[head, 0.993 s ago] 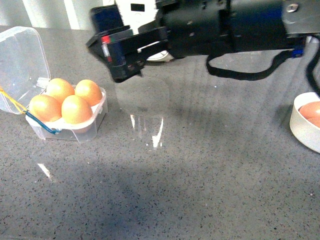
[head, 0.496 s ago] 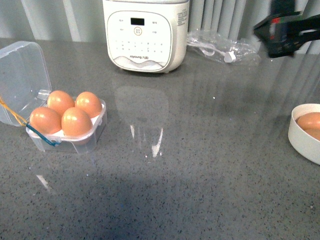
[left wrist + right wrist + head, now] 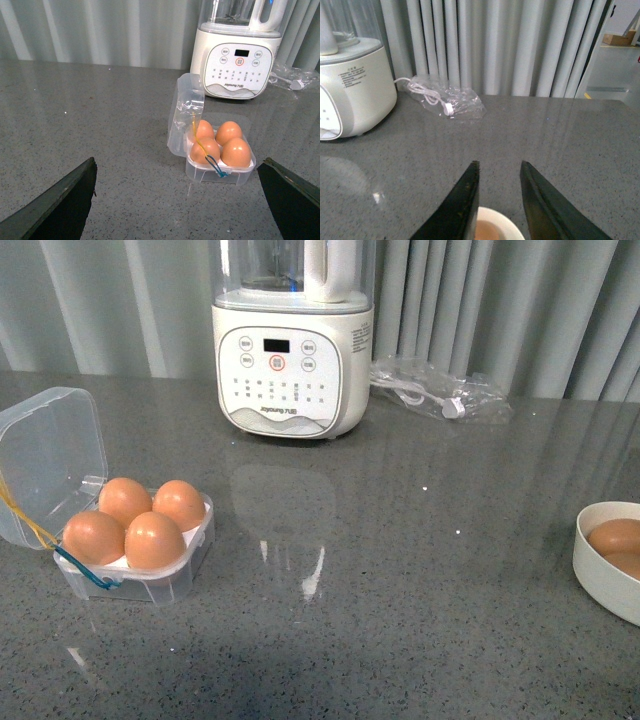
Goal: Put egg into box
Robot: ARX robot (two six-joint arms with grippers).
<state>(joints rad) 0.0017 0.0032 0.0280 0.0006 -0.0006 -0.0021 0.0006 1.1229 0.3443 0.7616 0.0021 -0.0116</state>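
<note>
Evidently the box (image 3: 170, 580) already holds four eggs (image 3: 153, 540), so hold the wide-spread left end effector (image 3: 177, 170) and the narrowly parted, empty right end effector (image 3: 498, 167) clear of it.

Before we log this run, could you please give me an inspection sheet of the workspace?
Surface: grey speckled countertop, glossy, no spills seen.
Job's things: box open, all four holes hold eggs; spare eggs in the white bowl.
Clutter: blender; clear bag.
Grippers: left gripper open, empty; right gripper open, empty, drawn back from the bowl.
Cables: white cord inside the bag.
Surroundings: grey curtain behind.
</note>
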